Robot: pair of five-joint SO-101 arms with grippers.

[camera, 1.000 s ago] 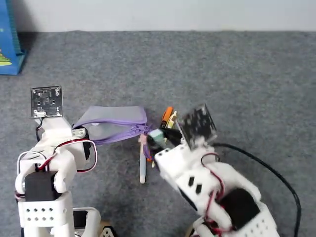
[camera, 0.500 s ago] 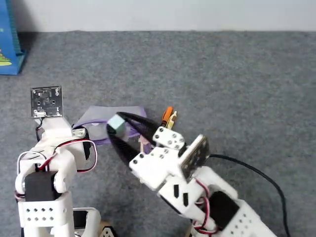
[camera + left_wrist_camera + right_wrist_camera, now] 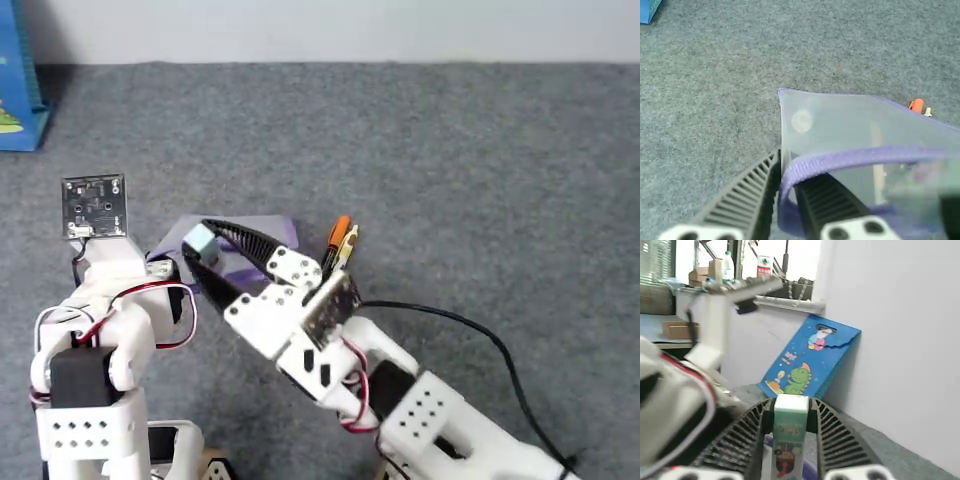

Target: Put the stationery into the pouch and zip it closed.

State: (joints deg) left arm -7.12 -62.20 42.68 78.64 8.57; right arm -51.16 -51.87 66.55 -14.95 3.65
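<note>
The purple-edged, see-through pouch [image 3: 280,228] lies on the grey carpet, and in the left wrist view its clear side [image 3: 850,130] faces up. My left gripper [image 3: 163,268] [image 3: 781,157] is shut on the pouch's purple zip edge at its left end. My right gripper [image 3: 200,245] [image 3: 790,407] is shut on a small green and white eraser [image 3: 200,239] [image 3: 790,432], held just above the pouch's left part, close to the left gripper. An orange pen [image 3: 339,232] [image 3: 916,105] and a yellow pen [image 3: 348,243] lie right of the pouch.
A blue gift bag [image 3: 15,80] [image 3: 810,360] leans at the far left by the white wall. The right arm's black cable [image 3: 480,330] trails over the carpet at the right. The right arm's body crosses the carpet in front of the pouch.
My right arm has swung left with the eraser, from beside the pens to above the pouch's left part. The left arm has held still on the pouch edge.
</note>
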